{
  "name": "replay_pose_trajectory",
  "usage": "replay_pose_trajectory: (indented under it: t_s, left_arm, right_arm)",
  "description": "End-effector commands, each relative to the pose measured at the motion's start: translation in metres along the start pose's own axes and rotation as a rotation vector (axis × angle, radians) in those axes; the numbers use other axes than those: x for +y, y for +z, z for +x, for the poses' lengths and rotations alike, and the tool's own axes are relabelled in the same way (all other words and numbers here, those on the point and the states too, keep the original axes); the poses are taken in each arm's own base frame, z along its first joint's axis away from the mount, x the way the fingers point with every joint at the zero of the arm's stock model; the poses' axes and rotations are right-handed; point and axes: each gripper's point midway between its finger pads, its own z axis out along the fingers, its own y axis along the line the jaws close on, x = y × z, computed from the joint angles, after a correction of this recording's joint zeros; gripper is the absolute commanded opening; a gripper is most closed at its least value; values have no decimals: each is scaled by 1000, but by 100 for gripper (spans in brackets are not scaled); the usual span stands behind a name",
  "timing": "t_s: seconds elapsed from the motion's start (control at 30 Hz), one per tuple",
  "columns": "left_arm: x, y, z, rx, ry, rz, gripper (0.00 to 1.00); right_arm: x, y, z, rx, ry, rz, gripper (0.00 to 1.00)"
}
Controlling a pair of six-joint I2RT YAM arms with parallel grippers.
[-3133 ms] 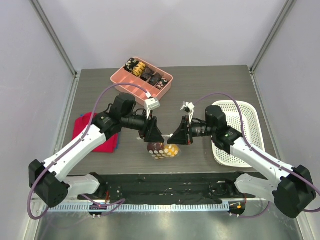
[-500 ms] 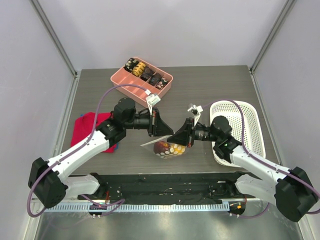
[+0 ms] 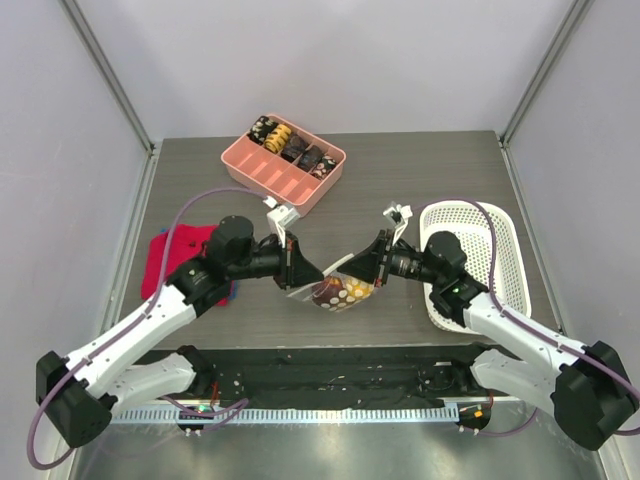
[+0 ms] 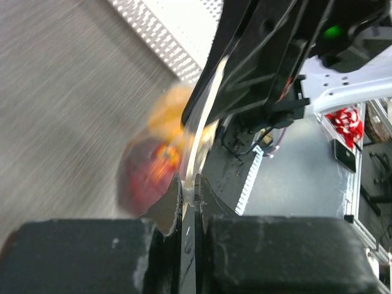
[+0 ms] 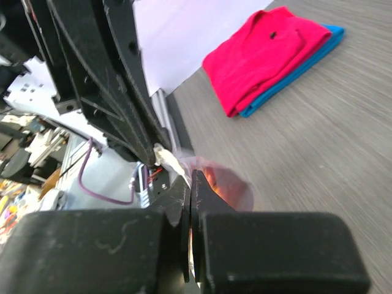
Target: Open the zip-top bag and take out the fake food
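Observation:
The zip-top bag (image 3: 340,293) hangs between my two grippers just above the table's near middle. My left gripper (image 3: 316,276) is shut on one side of its top edge, and my right gripper (image 3: 354,268) is shut on the other side. In the left wrist view the jaws of the left gripper (image 4: 188,184) pinch the bag's thin white strip (image 4: 202,125). The fake food shows blurred through the plastic: a dark red-purple piece (image 4: 144,177) and an orange piece (image 4: 171,107). In the right wrist view the right gripper (image 5: 190,179) clamps the plastic beside the white strip (image 5: 168,160), with the food (image 5: 228,187) glowing orange-red behind it.
A pink divided tray (image 3: 262,170) with dark and yellow-striped pieces stands at the back. A white mesh basket (image 3: 490,225) sits at the right, under the right arm. A folded red cloth (image 3: 160,265) on a blue one lies at the left, also seen in the right wrist view (image 5: 263,55).
The left gripper has closed on the bag's edge and barely moved. The bag now spans both grippers, and the right gripper has shifted slightly.

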Motion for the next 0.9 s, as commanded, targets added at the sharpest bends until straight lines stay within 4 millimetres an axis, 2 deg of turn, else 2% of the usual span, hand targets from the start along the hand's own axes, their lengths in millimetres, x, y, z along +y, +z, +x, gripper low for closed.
replay_pose_trajectory:
  t_s: [0.0,0.13,0.23,0.3,0.4,0.47,0.5,0.53,0.6,0.63,0.67,0.77,0.87]
  left_arm:
    - [24,-21,38,49,-148,-170,0]
    - [24,-35,55,18,-283,-204,0]
    - [24,-45,68,-9,-322,-208,0]
    - [24,-52,73,-22,-340,-216,0]
    - [23,-55,72,-30,-319,-213,0]
    - [15,-56,67,-17,-293,-189,0]
    - [13,-57,64,-12,-251,-181,2]
    - [10,-59,59,-2,-228,-180,19]
    - [9,-64,46,-16,-139,-197,38]
    - [9,-64,40,-20,-112,-210,54]
    - [0,-71,21,-57,-71,-209,59]
    - [-7,-74,-14,-117,56,-218,62]
    - [-14,-64,-33,-98,127,-187,57]
  right_arm:
    - [-1,-1,-49,-129,-111,52,1]
    - [-5,2,-54,-140,-115,41,1]
    - [-7,5,-56,-140,-115,29,1]
    - [1,7,-54,-119,-122,-23,1]
    - [2,12,-51,-86,-145,-55,1]
    - [7,11,-47,-64,-179,-94,1]
    - [12,9,-47,-55,-195,-119,1]
    - [23,8,-40,-18,-215,-186,2]
    - [32,6,-35,18,-235,-248,1]
    - [35,5,-32,36,-238,-271,1]
    - [40,2,-27,63,-241,-302,2]
    - [47,-4,-18,107,-252,-352,1]
    - [55,-5,-11,138,-247,-394,1]
